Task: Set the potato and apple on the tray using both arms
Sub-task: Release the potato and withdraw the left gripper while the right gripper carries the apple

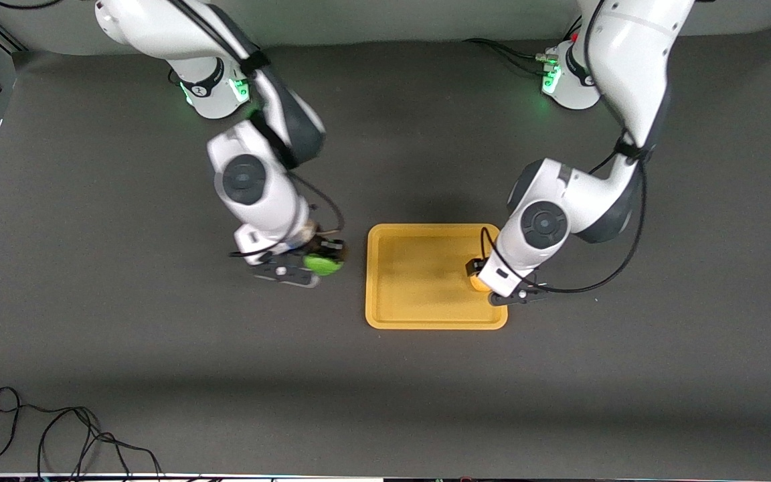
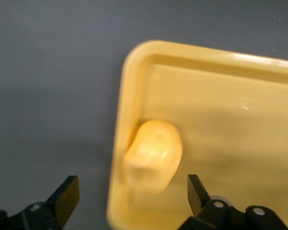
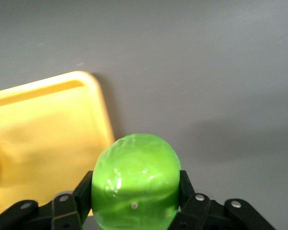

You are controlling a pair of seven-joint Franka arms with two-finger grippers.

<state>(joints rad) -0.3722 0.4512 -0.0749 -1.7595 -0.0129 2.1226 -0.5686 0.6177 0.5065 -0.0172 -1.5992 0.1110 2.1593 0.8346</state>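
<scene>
The orange-yellow tray [image 1: 419, 278] lies at the table's middle. The yellow potato [image 1: 476, 282] lies in the tray against its rim at the left arm's end. My left gripper [image 1: 482, 276] is over it, open, and its fingertips [image 2: 67, 197] stand wide on either side of the potato [image 2: 153, 155] without touching it. My right gripper [image 1: 322, 262] is shut on the green apple [image 1: 324, 265] and holds it above the table just beside the tray's rim at the right arm's end. In the right wrist view the apple [image 3: 137, 184] fills the jaws with the tray [image 3: 43, 124] close by.
The dark grey table [image 1: 158, 348] surrounds the tray. Loose black cables [image 1: 57, 435] lie at the near edge toward the right arm's end. More cables [image 1: 512, 57] run by the left arm's base.
</scene>
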